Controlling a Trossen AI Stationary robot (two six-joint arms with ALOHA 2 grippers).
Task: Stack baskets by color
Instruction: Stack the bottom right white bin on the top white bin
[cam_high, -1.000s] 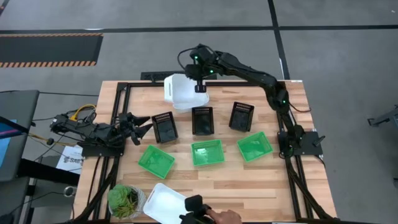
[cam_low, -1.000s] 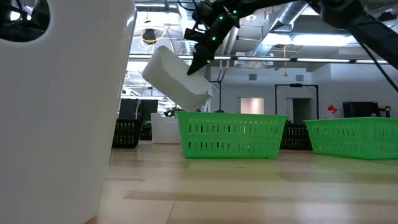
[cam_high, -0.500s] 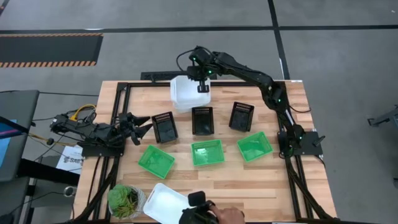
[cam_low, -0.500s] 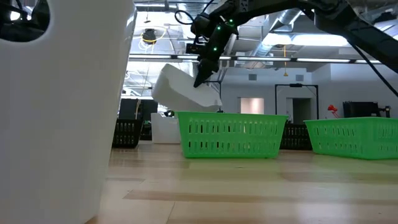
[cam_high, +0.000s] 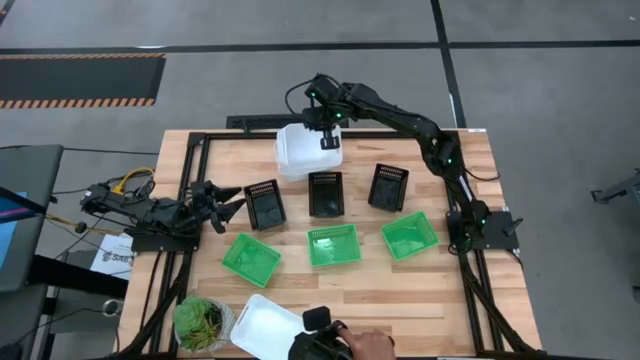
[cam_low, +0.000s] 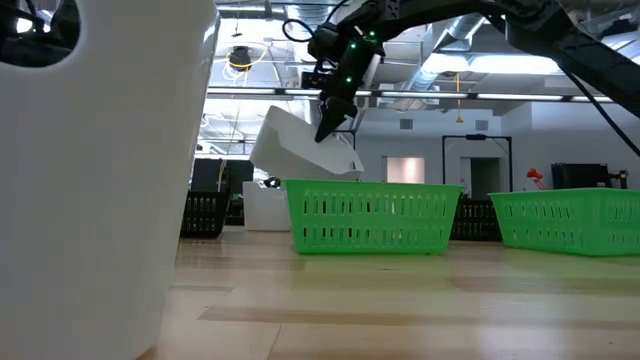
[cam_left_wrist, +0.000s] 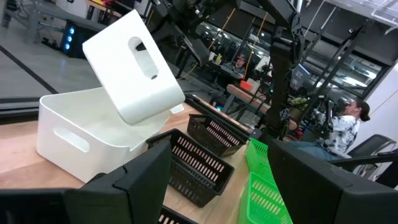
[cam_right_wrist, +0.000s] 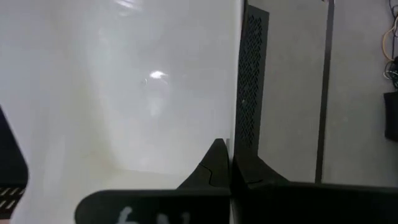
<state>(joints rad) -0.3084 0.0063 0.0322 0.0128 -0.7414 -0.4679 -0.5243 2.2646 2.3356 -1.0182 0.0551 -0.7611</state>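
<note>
My right gripper is shut on a white basket, tilted in the air at the table's far middle. Right under it a second white basket rests on its base. The third white basket lies at the near edge. Three black baskets stand in a row, with three green baskets in a row nearer. My left gripper waits open at the left, beside the leftmost black basket. My right gripper pinches the white basket's side wall at its rim, one finger inside the basket and one outside. The fingers slant down from above. The basket hangs tilted below them, its low end over the open basket beneath; whether they touch I cannot tell.
A potted plant stands at the near left corner. A person's hand with a dark device reaches in at the near edge beside the third white basket. Bare wood shows between the green row and the near edge.
My right gripper has carried the white basket a little toward the table's right edge and slightly down, tipping it nearer to level, so it now hangs over the second white basket. The grip has stayed shut.
</note>
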